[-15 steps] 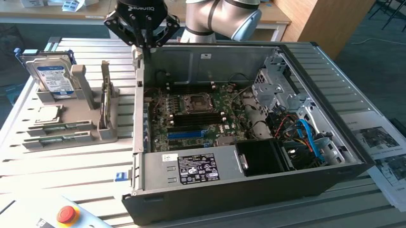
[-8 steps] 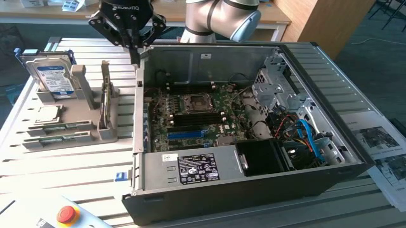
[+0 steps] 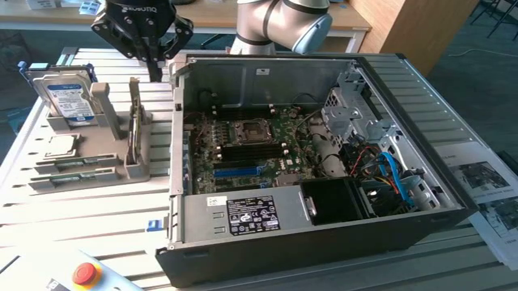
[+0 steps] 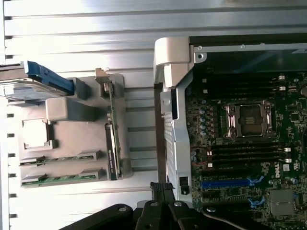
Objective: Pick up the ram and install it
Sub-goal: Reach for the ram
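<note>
Green ram sticks stand on edge in the grey holder (image 3: 121, 160) on the exterior view's left. Two sit in its low slots (image 3: 79, 162) (image 4: 60, 177), and an expansion card stands in the taller bracket. My gripper (image 3: 154, 63) (image 4: 160, 188) hangs shut and empty above the holder's far end, between the holder and the open computer case (image 3: 182, 151). It is nearest the card in the taller bracket and touches nothing. Inside the case lies the motherboard (image 3: 283, 136) (image 4: 292, 120), with black memory slots (image 4: 244, 151) beside the processor socket (image 3: 251, 131).
The holder also carries a hard drive (image 3: 69, 97) and a square silver processor chip (image 3: 60, 145). A red emergency button (image 3: 86, 274) sits near the table's front. Drive cages and cables (image 3: 380, 163) fill the case's far side, and a paper sheet (image 3: 486, 182) lies beyond it.
</note>
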`<action>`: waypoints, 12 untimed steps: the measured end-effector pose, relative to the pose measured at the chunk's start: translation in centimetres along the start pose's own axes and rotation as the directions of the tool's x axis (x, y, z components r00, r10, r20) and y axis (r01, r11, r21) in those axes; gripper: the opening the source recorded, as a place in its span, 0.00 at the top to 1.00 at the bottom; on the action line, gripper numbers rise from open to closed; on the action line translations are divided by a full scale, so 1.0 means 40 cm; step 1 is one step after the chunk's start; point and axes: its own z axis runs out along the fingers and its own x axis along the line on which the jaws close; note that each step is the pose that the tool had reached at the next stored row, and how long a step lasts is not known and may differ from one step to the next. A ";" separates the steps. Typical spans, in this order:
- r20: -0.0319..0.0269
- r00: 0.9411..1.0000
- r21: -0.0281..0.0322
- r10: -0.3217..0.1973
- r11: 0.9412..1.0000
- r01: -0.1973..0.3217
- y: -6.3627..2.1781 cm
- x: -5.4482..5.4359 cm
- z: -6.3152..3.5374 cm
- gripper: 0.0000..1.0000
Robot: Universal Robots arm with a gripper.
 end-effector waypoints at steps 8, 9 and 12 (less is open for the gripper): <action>-0.003 1.000 0.000 0.000 1.000 0.000 -0.004 0.067 0.000 0.90; -0.003 1.000 0.000 0.000 1.000 0.000 -0.004 0.075 0.000 0.90; -0.004 1.000 0.000 0.000 1.000 0.000 -0.005 0.098 0.000 0.90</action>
